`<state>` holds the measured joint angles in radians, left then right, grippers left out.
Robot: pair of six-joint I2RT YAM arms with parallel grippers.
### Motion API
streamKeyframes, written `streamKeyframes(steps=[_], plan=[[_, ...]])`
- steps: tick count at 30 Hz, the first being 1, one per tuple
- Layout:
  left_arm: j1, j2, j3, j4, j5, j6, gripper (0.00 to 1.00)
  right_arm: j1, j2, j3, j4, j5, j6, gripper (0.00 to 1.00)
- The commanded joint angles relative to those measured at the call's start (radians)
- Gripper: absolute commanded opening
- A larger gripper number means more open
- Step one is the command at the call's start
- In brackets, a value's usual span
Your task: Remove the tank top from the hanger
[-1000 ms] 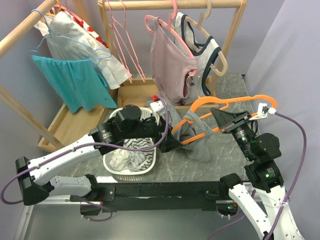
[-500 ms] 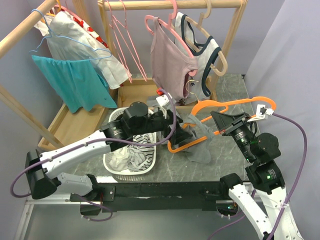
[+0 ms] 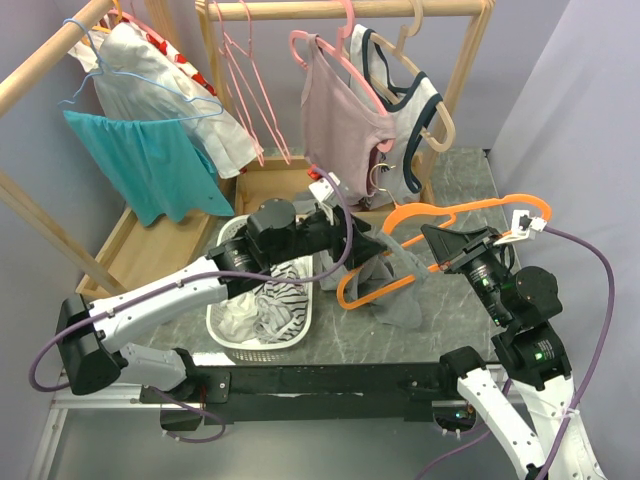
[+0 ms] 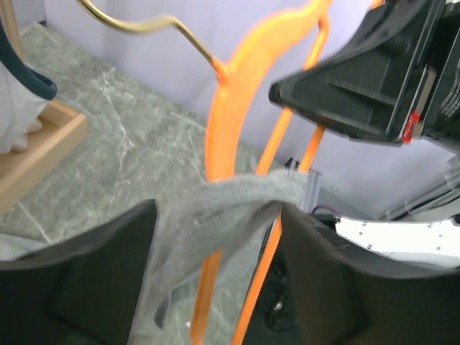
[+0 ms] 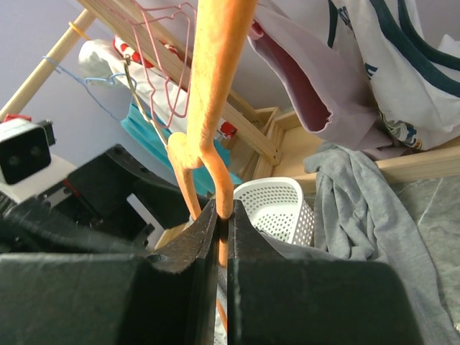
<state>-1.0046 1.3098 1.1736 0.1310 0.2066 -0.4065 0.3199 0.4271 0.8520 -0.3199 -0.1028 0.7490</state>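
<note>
An orange hanger (image 3: 440,211) hangs over the table, with a grey tank top (image 3: 402,288) draped from its lower arm down onto the table. My right gripper (image 3: 441,243) is shut on the hanger's lower bar (image 5: 215,86), pinched between the fingertips (image 5: 223,214). My left gripper (image 3: 374,262) is open. Its jaws stand wide apart around the grey strap (image 4: 208,215) and the hanger's orange bars (image 4: 226,122), midway point (image 4: 217,267). More grey fabric (image 5: 359,194) lies on the table behind.
A white basket (image 3: 224,325) of clothes sits under my left arm. A wooden rack (image 3: 340,10) behind holds a pink top (image 3: 340,130), a white navy-trimmed top (image 3: 412,110), empty pink hangers and a teal garment (image 3: 140,160). Its wooden base tray (image 3: 150,250) is at left.
My left arm has reached right, and its jaws now stand around the grey strap on the hanger. The hanger's lower end swung down and left. The right gripper kept its hold.
</note>
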Motion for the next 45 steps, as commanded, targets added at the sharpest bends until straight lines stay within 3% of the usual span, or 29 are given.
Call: streamKeyframes(steps=[1,4,6,9,12,18,19,21,22,32,39,45], plan=[[0.038,0.000,0.040,0.094,0.057,-0.021,0.61,-0.005,-0.013,0.035,0.048,-0.017,-0.007,0.00],[0.047,0.020,0.049,0.088,0.080,-0.028,0.47,-0.007,-0.017,0.036,0.051,-0.015,-0.005,0.00],[0.054,0.026,0.047,0.094,0.094,-0.035,0.45,-0.007,-0.016,0.042,0.048,-0.014,-0.011,0.00],[0.052,0.032,0.043,0.108,0.105,-0.051,0.62,-0.007,-0.013,0.050,0.047,-0.015,-0.014,0.00],[0.054,0.042,0.044,0.107,0.122,-0.055,0.60,-0.008,-0.010,0.053,0.051,-0.015,-0.013,0.00],[0.054,0.049,0.038,0.116,0.146,-0.066,0.33,-0.007,-0.010,0.050,0.061,-0.015,-0.008,0.00],[0.054,0.051,0.037,0.117,0.151,-0.066,0.21,-0.005,-0.010,0.050,0.061,-0.012,-0.008,0.00],[0.054,0.055,0.044,0.113,0.160,-0.064,0.13,-0.007,-0.010,0.050,0.059,-0.012,-0.008,0.00],[0.054,0.057,0.046,0.110,0.162,-0.064,0.01,-0.007,-0.010,0.051,0.056,-0.009,-0.011,0.00],[0.054,0.006,0.003,0.009,0.162,-0.029,0.01,-0.007,-0.022,0.079,0.010,0.081,-0.051,0.00],[0.054,-0.187,-0.118,-0.178,0.123,0.012,0.01,-0.007,-0.013,0.127,-0.030,0.186,-0.115,0.00],[0.055,-0.245,-0.181,-0.280,0.123,0.017,0.01,-0.005,-0.019,0.111,-0.005,0.184,-0.102,0.00]])
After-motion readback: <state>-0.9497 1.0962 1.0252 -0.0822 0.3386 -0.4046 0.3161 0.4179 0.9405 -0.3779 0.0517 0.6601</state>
